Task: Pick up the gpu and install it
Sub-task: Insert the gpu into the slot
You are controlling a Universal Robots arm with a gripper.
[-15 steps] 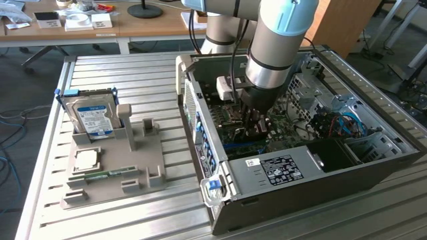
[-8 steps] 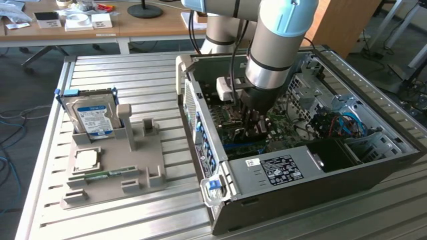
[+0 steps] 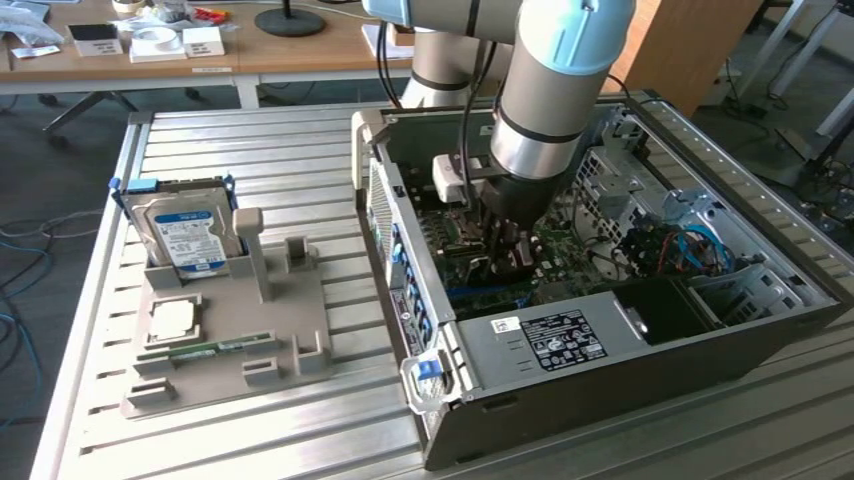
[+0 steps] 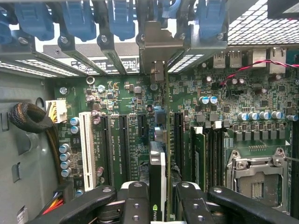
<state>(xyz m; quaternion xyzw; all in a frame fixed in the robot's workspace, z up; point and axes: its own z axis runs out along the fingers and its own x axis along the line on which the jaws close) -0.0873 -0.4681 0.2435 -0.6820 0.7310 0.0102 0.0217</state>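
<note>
— Reaching down inside the open computer case (image 3: 601,390), the gripper (image 3: 511,262) pinches the gpu (image 4: 158,179) by its top edge, fingers (image 4: 135,205) pressed against both sides.

— Where's the card sitting?

— Upright, edge-on over the green motherboard (image 4: 224,116), its silver bracket (image 4: 158,39) up against the rear slot openings.

— And outside the case?

— On the exterior view's left, a grey holder (image 3: 287,320) with the blue-labelled hard drive (image 3: 187,235) standing in it.
</note>
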